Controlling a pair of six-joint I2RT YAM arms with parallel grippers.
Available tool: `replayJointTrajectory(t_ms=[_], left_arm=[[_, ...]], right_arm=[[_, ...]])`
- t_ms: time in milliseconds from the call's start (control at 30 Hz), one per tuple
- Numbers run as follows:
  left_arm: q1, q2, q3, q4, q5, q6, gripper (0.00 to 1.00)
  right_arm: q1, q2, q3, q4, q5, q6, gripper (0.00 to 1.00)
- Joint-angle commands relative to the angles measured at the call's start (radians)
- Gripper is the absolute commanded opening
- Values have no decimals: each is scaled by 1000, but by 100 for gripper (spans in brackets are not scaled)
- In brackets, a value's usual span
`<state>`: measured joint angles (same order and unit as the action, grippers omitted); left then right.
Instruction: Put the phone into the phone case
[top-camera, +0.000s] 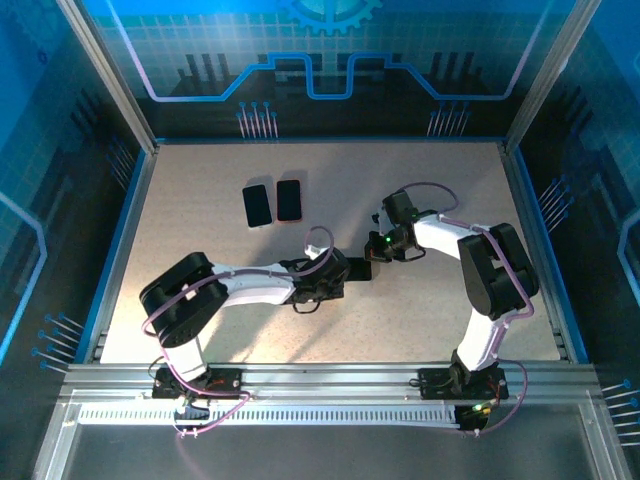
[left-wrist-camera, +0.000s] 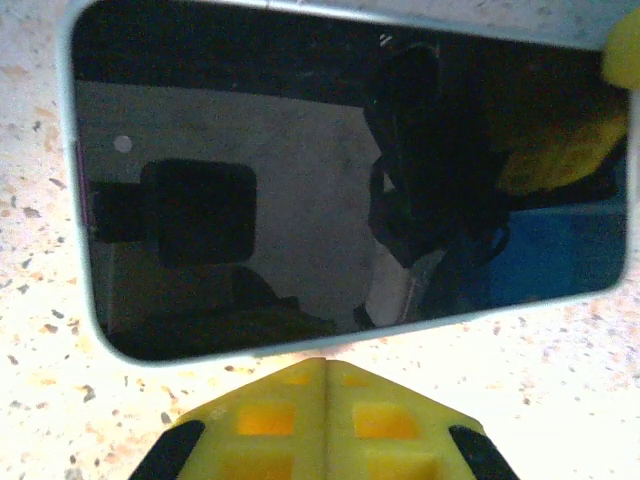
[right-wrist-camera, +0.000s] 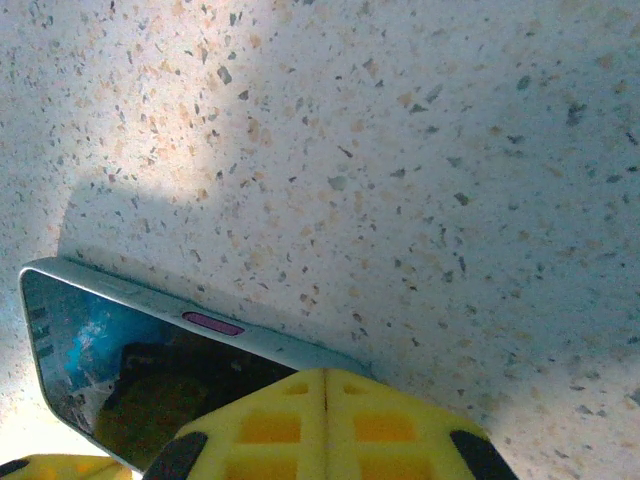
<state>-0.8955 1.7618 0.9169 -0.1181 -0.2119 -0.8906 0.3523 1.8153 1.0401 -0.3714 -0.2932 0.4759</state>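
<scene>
The phone (left-wrist-camera: 300, 180) lies flat on the table (right-wrist-camera: 400, 150), screen up, near the middle of the workspace and between my 2 grippers. Its glass is dark and mirrors the arm above it. A pale rim runs round it, with a pink button (right-wrist-camera: 211, 323) set in the edge that faces the right wrist camera.

The left gripper (left-wrist-camera: 325, 375) is closed with nothing between its yellow fingers. Its tips are together just beside the phone's near long edge, about midway along it. The right gripper (right-wrist-camera: 327, 385) is likewise closed and empty, its tips at the button edge, just along from the button. From this close I can't make out whether either pair actually touches the rim.

From the left wrist, a yellow finger of the right gripper shows at the phone's far right corner. Overhead, both arms reach inward and meet at the phone.

Well beyond them, toward the back left, 2 more things lie side by side: a pale-rimmed slab (top-camera: 257, 205) and a red-rimmed slab (top-camera: 289, 200) to its right
</scene>
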Motion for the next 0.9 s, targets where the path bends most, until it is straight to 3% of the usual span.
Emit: replayJointTrajectory(t_ms=[0, 233, 600, 867], left_arm=[[31, 33, -7, 41, 46, -13, 0], [102, 70, 22, 79, 46, -16, 0], [241, 184, 222, 44, 39, 18, 0], [277, 311, 406, -21, 20, 57, 0]], right_arm=[[15, 10, -43, -63, -42, 9, 0], [14, -10, -45, -64, -38, 12, 0], [2, -1, 2, -53, -74, 18, 0], [2, 73, 21, 98, -118, 95, 0]])
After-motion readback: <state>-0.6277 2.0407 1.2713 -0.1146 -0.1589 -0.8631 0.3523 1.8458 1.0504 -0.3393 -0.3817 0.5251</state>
